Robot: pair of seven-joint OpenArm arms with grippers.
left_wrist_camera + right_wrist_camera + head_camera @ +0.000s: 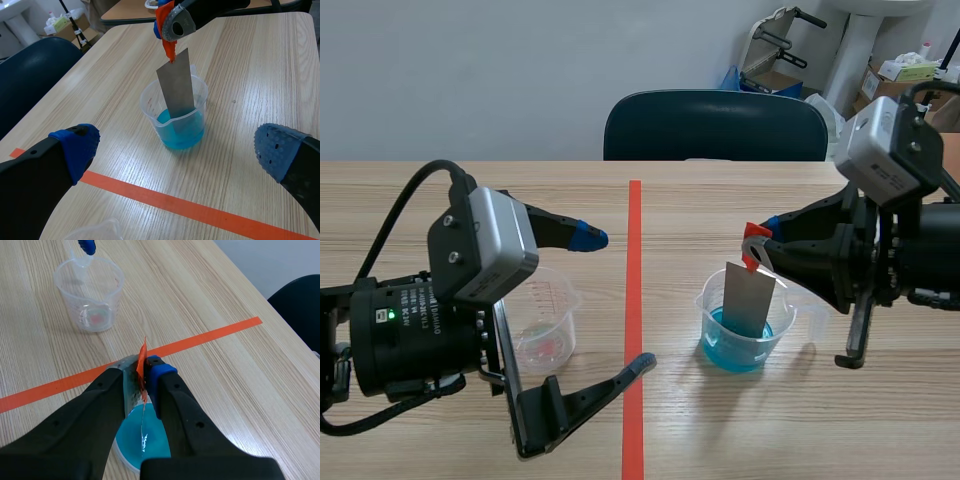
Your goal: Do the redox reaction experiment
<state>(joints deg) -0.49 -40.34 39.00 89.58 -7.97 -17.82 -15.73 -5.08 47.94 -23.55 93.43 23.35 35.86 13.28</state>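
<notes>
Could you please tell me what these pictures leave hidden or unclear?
Scene view: the left arm hides part of the left beaker; its scale is too small to read.
Left wrist view: the liquid blurs the strip's lower end; whether it touches bottom is unclear.
Right wrist view: the right tool covers most of the right beaker.

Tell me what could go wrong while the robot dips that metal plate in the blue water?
1. The right gripper pinches the metal plate by its orange tab; it could slip and splash the blue liquid.
2. The plate stands inside the light plastic beaker, so a sideways pull might tip it.
</notes>
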